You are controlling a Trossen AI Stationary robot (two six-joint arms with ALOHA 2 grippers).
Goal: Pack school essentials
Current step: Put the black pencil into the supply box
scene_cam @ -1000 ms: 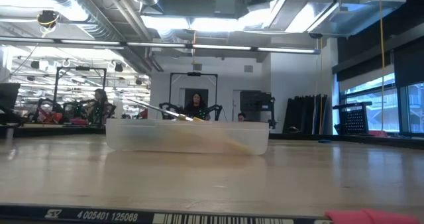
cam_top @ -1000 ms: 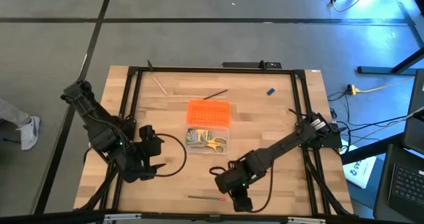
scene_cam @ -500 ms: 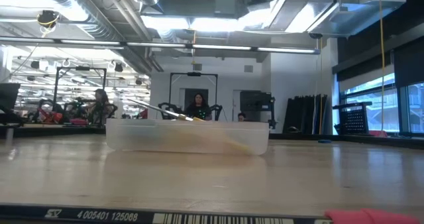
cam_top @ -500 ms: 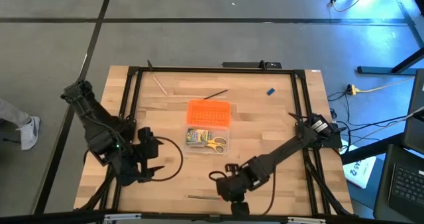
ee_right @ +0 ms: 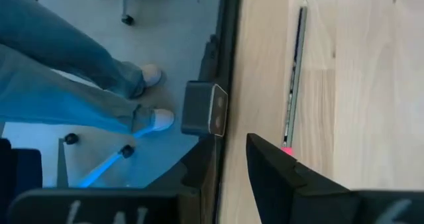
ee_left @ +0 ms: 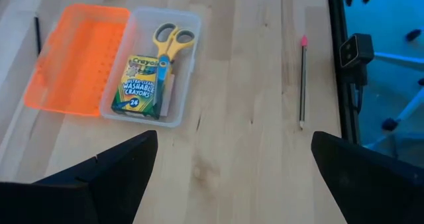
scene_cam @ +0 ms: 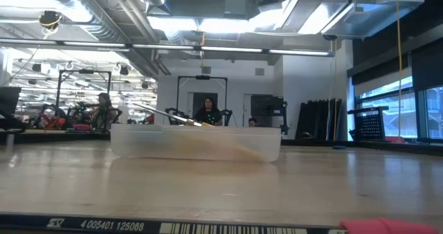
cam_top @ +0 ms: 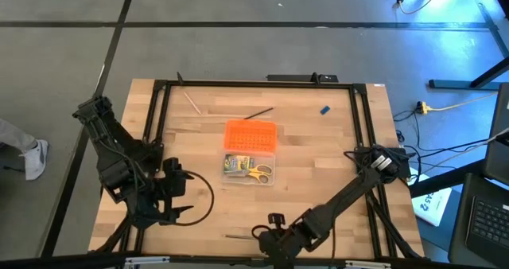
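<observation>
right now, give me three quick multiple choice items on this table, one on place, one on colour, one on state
1. Where are the scissors?
A. in the clear box
B. on the floor
C. in the left fingers

2. What colour is the lid?
A. green
B. orange
C. black

3. How do the left fingers stand?
A. shut on a pencil
B. shut, holding nothing
C. open, holding nothing

Key: 1 A, they lie beside the crayons inside it. 2 B, orange in the high and left wrist views. 3 C, they stand wide apart over bare table.
</observation>
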